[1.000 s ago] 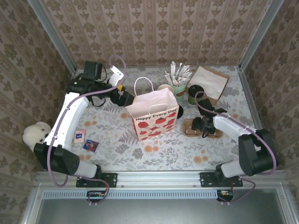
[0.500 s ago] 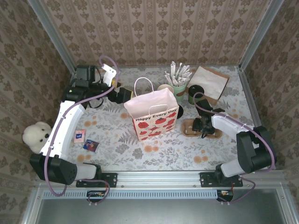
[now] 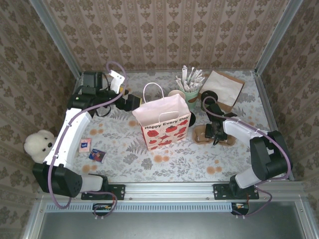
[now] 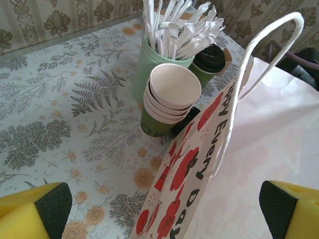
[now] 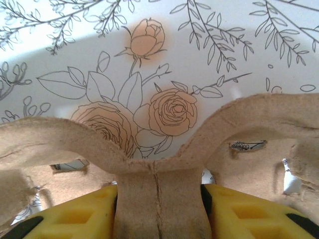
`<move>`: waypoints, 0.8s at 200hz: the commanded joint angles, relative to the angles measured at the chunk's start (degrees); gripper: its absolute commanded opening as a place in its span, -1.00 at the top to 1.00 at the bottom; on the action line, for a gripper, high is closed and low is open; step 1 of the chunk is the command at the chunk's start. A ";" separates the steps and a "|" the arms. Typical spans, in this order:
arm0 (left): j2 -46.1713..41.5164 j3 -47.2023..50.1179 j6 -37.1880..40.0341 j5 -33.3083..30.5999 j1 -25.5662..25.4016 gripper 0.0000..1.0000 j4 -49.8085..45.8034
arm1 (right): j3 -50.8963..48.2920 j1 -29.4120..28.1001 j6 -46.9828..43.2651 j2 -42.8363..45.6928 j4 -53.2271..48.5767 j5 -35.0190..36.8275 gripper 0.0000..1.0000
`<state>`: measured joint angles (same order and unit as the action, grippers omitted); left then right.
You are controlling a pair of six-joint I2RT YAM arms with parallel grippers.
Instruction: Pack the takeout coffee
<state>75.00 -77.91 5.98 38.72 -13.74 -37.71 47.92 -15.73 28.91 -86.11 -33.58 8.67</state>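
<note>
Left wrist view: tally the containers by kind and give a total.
Gift bag: 1
Cup of wrapped sticks: 1
Stack of nested paper cups: 1
Black-lidded cup: 1
Total: 4

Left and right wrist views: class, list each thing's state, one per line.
gift bag: upright, mouth open
stack of green paper cups: upright, outside the bag, top cup empty
lidded cup: upright, black lid on
green cup of wrapped sticks: upright, full
pulp cup carrier: lying flat
left gripper: open, holding nothing
right gripper: shut on the carrier's centre rib
</note>
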 commanded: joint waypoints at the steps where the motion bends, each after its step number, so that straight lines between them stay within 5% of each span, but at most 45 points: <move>1: -1.16 0.63 -1.32 -0.13 0.47 -1.00 2.72 | 0.68 -0.45 0.11 1.76 -2.49 1.75 0.17; 93: -1.94 -1.09 -7.35 1.84 0.84 -1.00 5.70 | 2.62 -0.54 0.00 18.09 -8.71 4.31 0.35; 160: -2.01 -1.85 -5.08 6.91 -2.58 -1.00 5.82 | 16.91 -0.04 0.81 24.85 -12.15 -7.76 0.29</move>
<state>74.24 -79.07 -1.08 42.19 -14.00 -32.77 57.98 -15.90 28.97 -62.67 -43.62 7.49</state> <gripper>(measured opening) 0.992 0.354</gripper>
